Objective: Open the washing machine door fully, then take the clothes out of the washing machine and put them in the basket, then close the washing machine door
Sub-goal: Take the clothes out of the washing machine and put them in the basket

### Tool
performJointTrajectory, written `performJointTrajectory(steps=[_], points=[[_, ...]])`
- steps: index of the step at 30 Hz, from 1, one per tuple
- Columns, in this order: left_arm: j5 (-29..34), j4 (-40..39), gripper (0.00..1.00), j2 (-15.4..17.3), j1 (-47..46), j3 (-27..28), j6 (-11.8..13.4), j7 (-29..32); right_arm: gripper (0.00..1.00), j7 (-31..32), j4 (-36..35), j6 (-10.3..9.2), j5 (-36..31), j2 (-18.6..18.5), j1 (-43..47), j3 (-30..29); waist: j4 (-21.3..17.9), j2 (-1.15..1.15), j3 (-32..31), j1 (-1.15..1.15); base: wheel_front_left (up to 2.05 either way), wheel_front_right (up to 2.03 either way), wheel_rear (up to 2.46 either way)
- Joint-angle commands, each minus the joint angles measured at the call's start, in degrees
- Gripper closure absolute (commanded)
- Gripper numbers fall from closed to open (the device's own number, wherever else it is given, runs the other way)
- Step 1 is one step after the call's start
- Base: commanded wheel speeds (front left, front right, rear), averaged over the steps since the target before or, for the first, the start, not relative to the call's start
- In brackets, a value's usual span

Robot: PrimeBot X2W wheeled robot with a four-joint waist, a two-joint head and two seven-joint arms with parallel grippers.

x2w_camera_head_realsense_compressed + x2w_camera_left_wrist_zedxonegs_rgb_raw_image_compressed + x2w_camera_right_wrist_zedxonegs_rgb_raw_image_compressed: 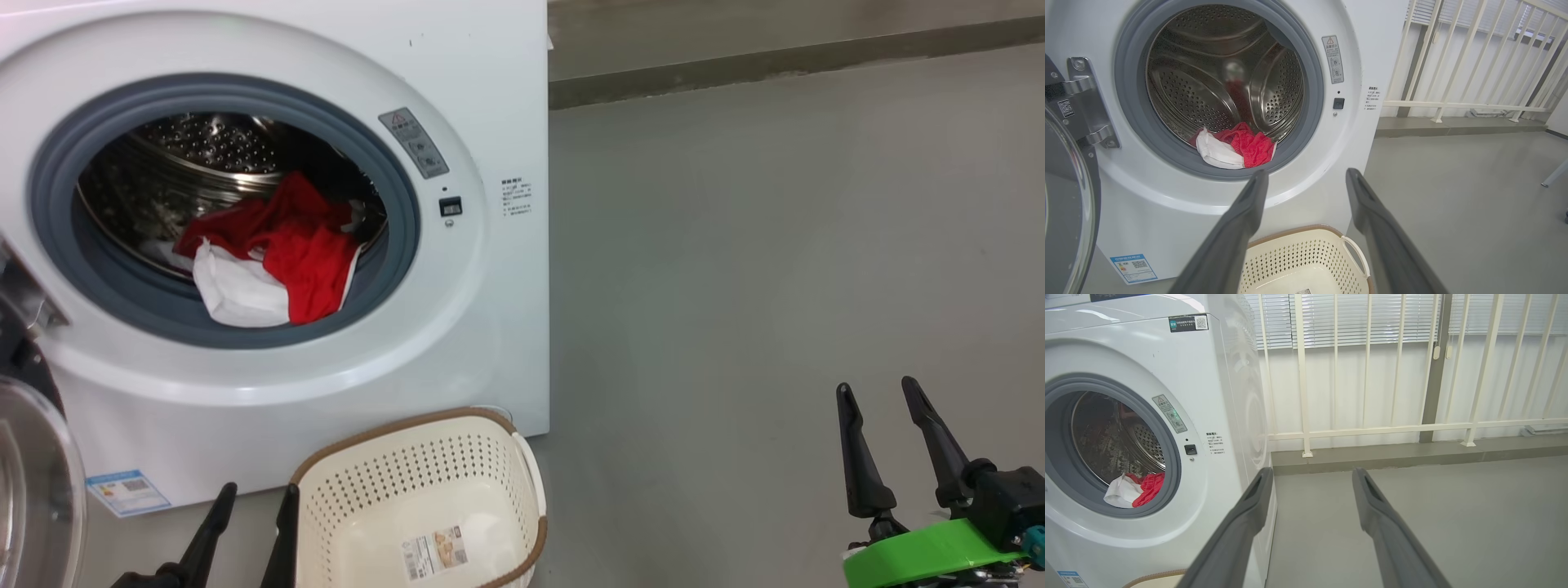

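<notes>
You have the washing machine door [33, 482] open, but the clothes [277, 253] lie inside the washing machine [490, 82], the basket [408, 482] just before it is empty, and your left tool [259, 490] and right tool [877, 385] are spread wide, holding nothing

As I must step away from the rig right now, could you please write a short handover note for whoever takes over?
Left gripper: open, holding nothing, low beside the basket.
Right gripper: open, holding nothing, over bare floor.
Washing machine door: swung open at the left.
Clothes: red and white, low in the drum.
Basket: on the floor before the washing machine, no clothes in it.
Done: door opened. Left: clothes into basket, door closed.
</notes>
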Motion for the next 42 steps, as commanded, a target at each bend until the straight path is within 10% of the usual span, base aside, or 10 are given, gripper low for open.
performJointTrajectory(steps=[1,42], points=[[-0.4,-1.5,0.00,1.3,-2.4,2.1,-0.3,-0.3,0.00,-0.4,-1.5,0.36,-0.5,-0.8,-1.2,1.4,0.1,0.00,0.1,0.00,1.50,-1.50,0.00],[1.2,-3.1,0.00,-0.9,-4.0,5.3,-0.3,-0.3,0.00,-0.4,-1.8,0.36,-0.3,-0.8,-1.9,2.1,1.4,0.00,2.2,0.00,0.18,-0.18,0.00]])
